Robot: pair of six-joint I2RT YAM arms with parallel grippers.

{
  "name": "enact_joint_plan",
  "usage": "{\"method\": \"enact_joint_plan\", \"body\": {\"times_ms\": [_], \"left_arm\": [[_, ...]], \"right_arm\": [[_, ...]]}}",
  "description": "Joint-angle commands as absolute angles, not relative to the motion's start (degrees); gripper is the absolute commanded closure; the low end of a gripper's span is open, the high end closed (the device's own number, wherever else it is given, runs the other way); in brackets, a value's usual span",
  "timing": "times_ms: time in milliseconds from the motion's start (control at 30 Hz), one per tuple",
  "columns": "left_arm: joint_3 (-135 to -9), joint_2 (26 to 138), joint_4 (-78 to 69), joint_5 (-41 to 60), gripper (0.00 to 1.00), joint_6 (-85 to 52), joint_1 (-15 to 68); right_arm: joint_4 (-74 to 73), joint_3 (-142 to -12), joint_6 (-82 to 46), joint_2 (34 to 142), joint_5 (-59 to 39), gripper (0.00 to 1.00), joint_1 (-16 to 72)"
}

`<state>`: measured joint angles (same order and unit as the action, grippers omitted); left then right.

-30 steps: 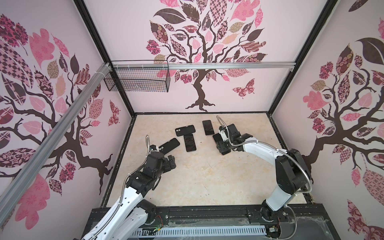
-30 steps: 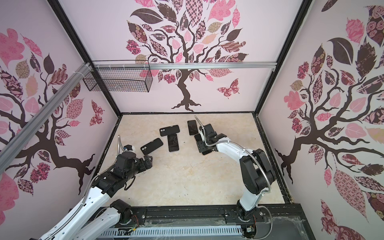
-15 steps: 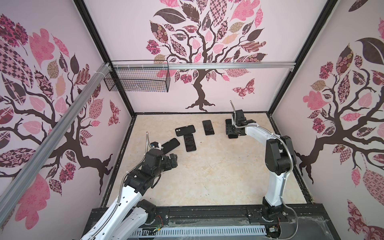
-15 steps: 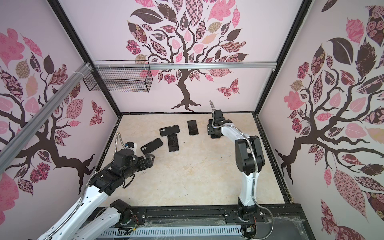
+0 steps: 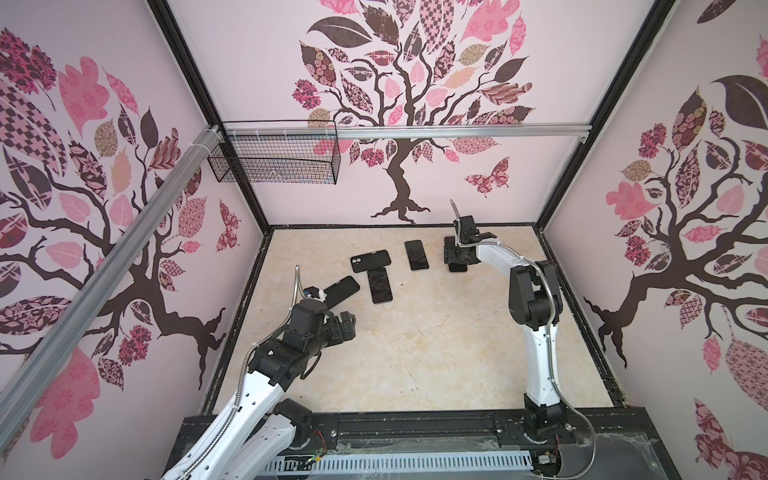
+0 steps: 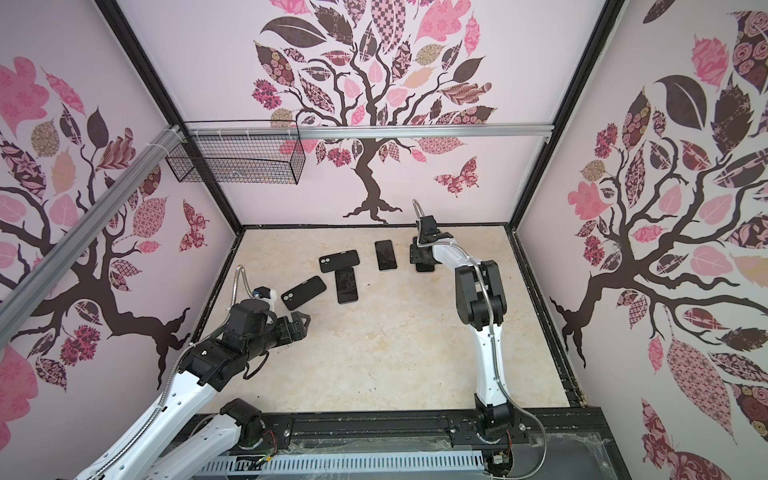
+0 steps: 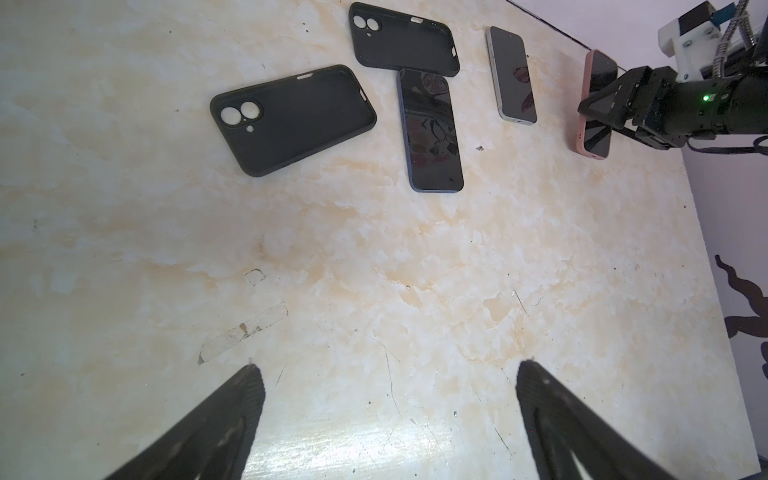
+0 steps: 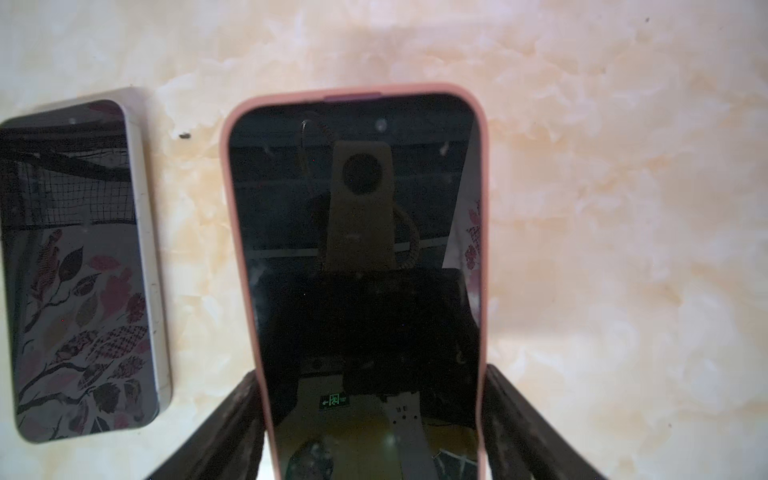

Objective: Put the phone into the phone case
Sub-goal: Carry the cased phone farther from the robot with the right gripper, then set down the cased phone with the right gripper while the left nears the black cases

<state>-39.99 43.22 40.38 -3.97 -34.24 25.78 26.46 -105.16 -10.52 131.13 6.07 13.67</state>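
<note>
Both wrist views show the right claw [image 8: 372, 374] clamping the pink-cased dark-screened phone [image 8: 357, 208] by its edges, apparently resting far right on the marbled surface [image 7: 374, 270]; top views mostly hide it. The left claw [image 7: 388, 368] gapes empty.

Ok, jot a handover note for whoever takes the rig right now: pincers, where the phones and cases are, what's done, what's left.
Left pincer: open, empty, hovering over bare table.
Right pincer: closed on the sides of the pink-cased phone, screen up at the table's far right.
Things: near black case and far black case, both empty. Dark blue phone lies just in front of the far one. Grey phone lies between it and the pink one.
Done: one phone sits in its pink case.
Left: release it, then case the two bare phones.
</note>
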Motion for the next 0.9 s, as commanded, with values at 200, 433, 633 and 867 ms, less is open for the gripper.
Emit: {"method": "enact_joint_plan", "body": {"times_ms": [200, 433, 633, 867], "left_arm": [[-42.97, 43.62, 43.24, -6.19, 0.02, -33.50, 25.47], [-43.20, 45.44, 43.90, -7.74, 0.02, -34.60, 25.44], [-43.01, 46.85, 43.72, -8.80, 0.02, -36.19, 25.40], [-42.41, 48.39, 42.77, -12.04, 0.02, -37.78, 25.05]], "right_arm": [[28.31, -110.15, -13.20, 135.83, 6.53, 0.63, 13.15], [28.57, -109.65, -13.33, 136.23, 7.24, 0.46, 12.88], [28.14, -108.34, -13.49, 135.41, 4.77, 0.23, 12.40], [27.72, -106.69, -14.52, 132.77, 3.57, 0.04, 11.92]]}}
